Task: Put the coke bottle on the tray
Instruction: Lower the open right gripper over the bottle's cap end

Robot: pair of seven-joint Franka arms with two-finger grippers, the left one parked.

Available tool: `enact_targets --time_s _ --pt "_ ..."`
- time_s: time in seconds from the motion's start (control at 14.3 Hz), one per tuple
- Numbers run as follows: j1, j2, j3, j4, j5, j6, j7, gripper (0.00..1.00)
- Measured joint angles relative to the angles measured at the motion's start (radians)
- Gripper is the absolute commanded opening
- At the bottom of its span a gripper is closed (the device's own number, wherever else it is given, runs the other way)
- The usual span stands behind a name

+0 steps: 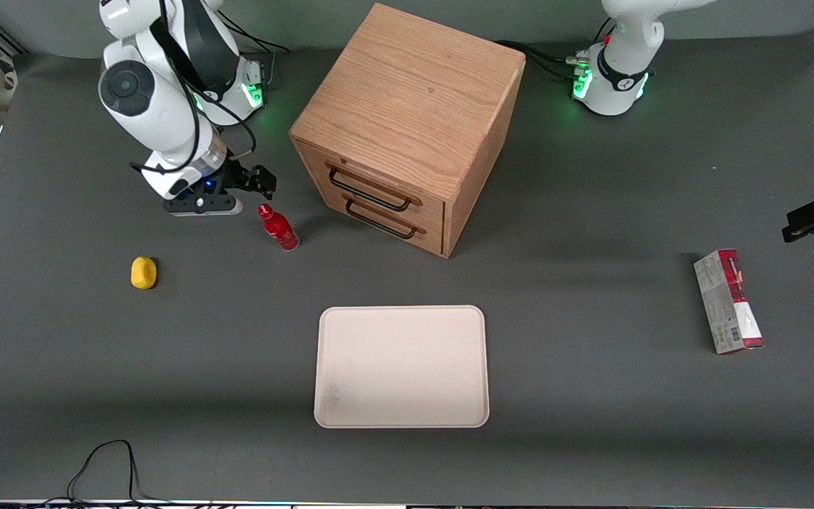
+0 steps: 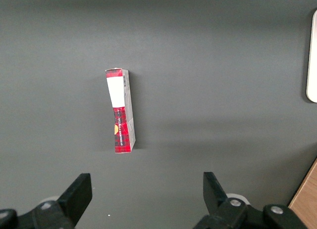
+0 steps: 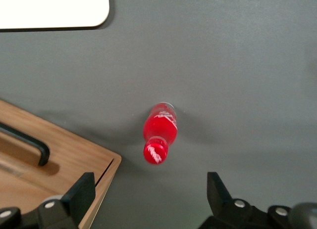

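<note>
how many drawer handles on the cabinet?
2, both black, on the wooden cabinet front: upper handle, lower handle just below it. The hand hangs open above the coke bottle.

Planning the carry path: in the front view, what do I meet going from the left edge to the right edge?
Lemon-like lump → gripper, open, hovering above the table just farther from the camera than the bottle → coke bottle → tray → carton. The wooden cabinet overlaps the tray's span, so it is left out.

Right arm reaches high over the bench [image 1: 591, 212], wrist angled down. The gripper [image 1: 255, 182] hangs above it, fingers spread wide, holding nothing.
</note>
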Motion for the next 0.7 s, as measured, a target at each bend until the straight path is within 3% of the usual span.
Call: enact_targets --time_s 0.35,0.7 --pt "0.0 0.082 0.0 -0.037 0.0 0.114 0.0 1.0" --pt "0.001 0.137 0.0 -0.04 0.0 0.129 0.0 1.0"
